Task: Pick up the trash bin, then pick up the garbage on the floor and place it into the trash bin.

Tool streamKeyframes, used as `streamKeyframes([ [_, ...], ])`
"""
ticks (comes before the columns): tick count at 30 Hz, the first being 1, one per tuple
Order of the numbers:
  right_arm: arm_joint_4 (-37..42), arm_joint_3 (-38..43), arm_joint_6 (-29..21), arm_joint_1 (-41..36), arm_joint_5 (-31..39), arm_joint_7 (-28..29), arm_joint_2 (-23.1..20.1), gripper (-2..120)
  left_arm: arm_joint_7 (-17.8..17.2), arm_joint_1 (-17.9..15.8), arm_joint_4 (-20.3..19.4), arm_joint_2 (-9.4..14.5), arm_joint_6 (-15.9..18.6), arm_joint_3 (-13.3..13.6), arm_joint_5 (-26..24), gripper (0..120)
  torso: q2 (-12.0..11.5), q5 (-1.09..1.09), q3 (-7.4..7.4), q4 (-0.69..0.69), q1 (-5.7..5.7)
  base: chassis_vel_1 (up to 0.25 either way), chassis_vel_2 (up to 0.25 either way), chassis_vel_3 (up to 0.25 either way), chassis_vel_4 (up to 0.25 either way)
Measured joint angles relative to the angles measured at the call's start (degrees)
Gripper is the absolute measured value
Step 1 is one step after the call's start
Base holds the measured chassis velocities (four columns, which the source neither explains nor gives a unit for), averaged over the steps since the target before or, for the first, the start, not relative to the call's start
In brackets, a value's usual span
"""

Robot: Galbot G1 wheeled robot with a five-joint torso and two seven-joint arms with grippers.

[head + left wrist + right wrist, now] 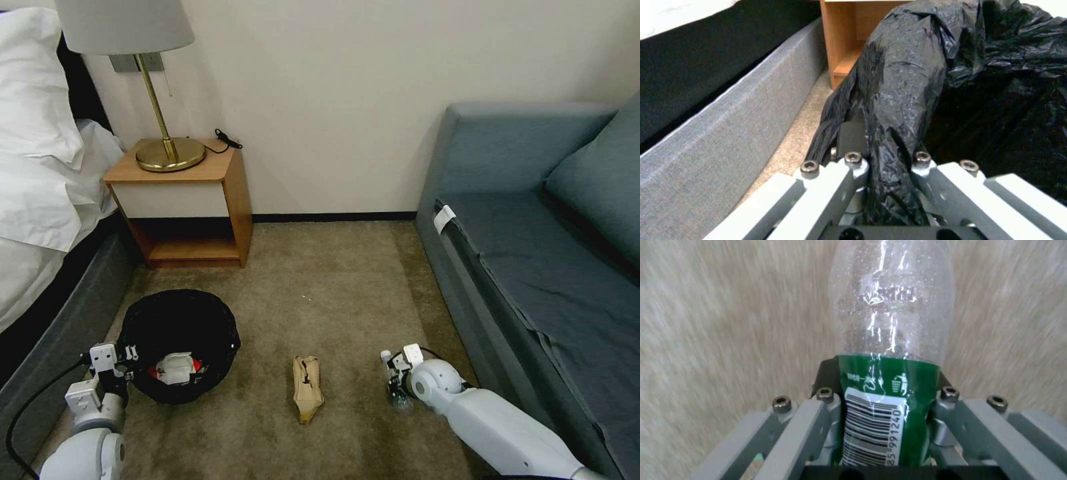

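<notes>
My left gripper (123,370) sat at about 8 o'clock in the head view, clenched on the near-left rim of the trash bin (179,343). From my left wrist, the fingers (849,138) pinched a thick fold of the black bag (902,93) that draped over that rim. The bin stood beside the grey bed base (60,333), at about 6 o'clock from the wooden nightstand (193,200). Inside it, toward the near side, lay a crumpled red-and-white wrapper (177,368).

My right gripper (398,387) was low at about 5 o'clock, close above the carpet (320,280) and just beside the sofa (533,267) front. It grasped the clear plastic bottle (891,340): my right wrist showed the fingers (829,403) pressed against both sides of the green label (889,406), with the bare, transparent part of the bottle reaching out beyond the fingertips over the carpet. I could not tell whether the bottle touched the floor or hung just clear of it.

Between the bin and my right gripper, at roughly 6 o'clock, the crumpled tan paper bag (307,388) lay flat on the carpet, apart from both, its long axis pointing toward the wall. A brass lamp (167,133) stood on the nightstand at 11 o'clock.
</notes>
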Motion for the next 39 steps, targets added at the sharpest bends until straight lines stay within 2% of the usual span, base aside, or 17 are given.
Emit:
streamKeyframes([
  [12,3.42,0.21,1.84,6.26,-1.30,-1.82,-0.54,22,-0.02,0.75,-1.47,-0.07,-0.03,0.19,-0.02,4,0.00,0.00,0.00,0.00,0.00,0.000,0.000,0.000,0.000],
  [23,12.93,-5.22,5.97,14.24,5.13,-4.48,-1.20,22,-0.04,0.94,-1.98,-0.23,-0.05,0.34,0.02,4,0.00,-0.01,0.00,0.01,0.00,0.000,0.000,0.000,0.000],
  [26,16.60,-8.16,7.35,16.98,8.74,-4.88,-0.69,22,-0.10,0.94,-1.98,-0.41,-0.10,0.40,0.05,4,0.00,-0.02,0.00,-0.01,0.00,0.000,0.000,0.000,0.000],
  [29,19.04,-11.75,8.65,20.33,11.81,-5.08,1.00,22,-0.03,0.92,-2.11,-0.58,-0.10,0.65,0.02,4,0.00,-0.02,-0.01,0.01,0.00,0.000,0.000,0.000,0.000],
  [31,19.25,-16.67,10.02,24.77,14.73,-5.07,5.73,22,-0.01,1.03,-2.68,-0.80,-0.10,0.98,-0.01,4,0.00,-0.01,0.00,0.01,0.00,0.000,0.000,0.000,0.000],
  [32,19.25,-16.67,10.02,24.77,14.73,-5.07,5.73,22,-0.01,1.03,-2.68,-0.80,-0.10,0.98,-0.01,4,0.00,-0.01,0.00,0.01,0.00,0.000,0.000,0.000,0.000],
  [33,18.33,-18.97,11.27,26.52,15.30,-5.08,8.61,22,-0.01,1.21,-3.00,-0.85,-0.11,1.10,-0.01,4,0.00,-0.02,0.00,0.01,0.00,0.000,0.000,0.000,0.000],
  [34,18.33,-18.97,11.27,26.52,15.30,-5.08,8.61,22,-0.01,1.21,-3.00,-0.85,-0.11,1.10,-0.01,4,0.00,-0.02,0.00,0.01,0.00,0.000,0.000,0.000,0.000],
  [36,16.48,-21.76,12.61,28.11,15.52,-5.23,13.14,22,0.05,1.66,-3.60,-0.87,-0.11,1.13,-0.03,4,0.00,-0.02,0.00,0.03,0.00,0.000,0.000,0.000,0.000],
  [37,16.48,-21.76,12.61,28.11,15.52,-5.23,13.14,22,0.05,1.66,-3.60,-0.87,-0.11,1.13,-0.03,4,0.00,-0.02,0.00,0.03,0.00,0.000,0.000,0.000,0.000],
  [39,14.40,-24.03,13.69,28.51,15.52,-5.24,16.78,22,0.04,2.06,-4.04,-0.94,-0.19,0.99,-0.06,4,0.00,-0.01,0.00,0.02,0.00,0.000,0.000,0.000,0.000],
])
